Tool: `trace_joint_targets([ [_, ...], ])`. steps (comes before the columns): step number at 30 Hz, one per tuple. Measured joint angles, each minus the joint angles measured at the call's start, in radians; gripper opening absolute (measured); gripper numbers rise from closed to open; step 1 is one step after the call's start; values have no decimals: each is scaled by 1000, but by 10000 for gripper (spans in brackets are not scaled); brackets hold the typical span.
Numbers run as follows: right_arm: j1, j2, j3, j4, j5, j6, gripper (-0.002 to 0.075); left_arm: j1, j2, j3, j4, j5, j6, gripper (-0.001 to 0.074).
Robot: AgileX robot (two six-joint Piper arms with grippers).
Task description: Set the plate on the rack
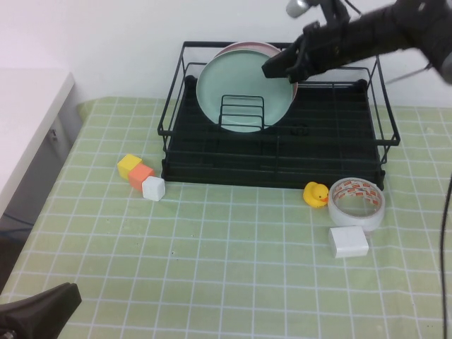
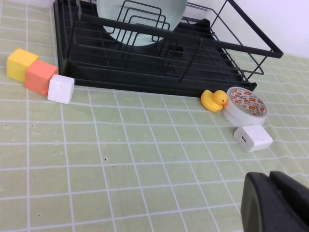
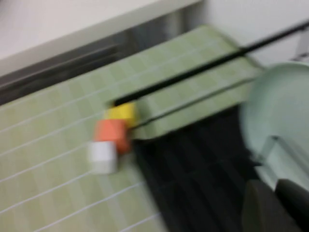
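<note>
The pale mint-green plate (image 1: 236, 74) stands on edge in the black wire rack (image 1: 332, 152), behind small upright wire loops and leaning on a pale pink plate (image 1: 248, 46). My right gripper (image 1: 273, 70) hovers over the rack at the green plate's upper right edge, its fingers together and holding nothing. In the right wrist view the plate (image 3: 277, 111) and the rack floor (image 3: 203, 159) show beyond the gripper (image 3: 276, 195). My left gripper (image 1: 67, 296) is shut and empty, high above the table at the near left. In the left wrist view it (image 2: 271, 186) faces the rack (image 2: 145, 72) and plate (image 2: 110, 14).
Yellow, orange and white blocks (image 1: 141, 176) lie left of the rack. A rubber duck (image 1: 316, 193), a tape roll (image 1: 357, 203) and a white charger (image 1: 348, 242) lie in front of the rack's right corner. A white counter (image 1: 28, 113) stands at the left.
</note>
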Motion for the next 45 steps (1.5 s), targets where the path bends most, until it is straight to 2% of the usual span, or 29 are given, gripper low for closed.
trace_joint_targets([
  [3, 0, -63, 0, 0, 140, 27, 18, 0, 0, 0, 0, 0, 0, -2],
  [7, 0, -150, 0, 15, 210, 53, 8, 0, 0, 0, 0, 2, 0, -2],
  [17, 0, -499, -6, 68, 219, 154, 5, 0, 0, 0, -32, -23, 0, -2],
  [30, 31, -863, 20, 50, 219, 109, 5, 0, 0, 0, -36, 31, 0, -2],
  [33, 31, -975, 132, 48, 219, 105, 5, 0, 0, 0, -36, 31, 0, -2],
  [37, 31, -1165, 375, 32, 219, 90, 6, 0, 0, 0, -36, 34, 0, -2],
  [45, 31, -1609, 965, -5, 134, 36, 6, 0, 0, 0, -36, 34, 0, -2],
])
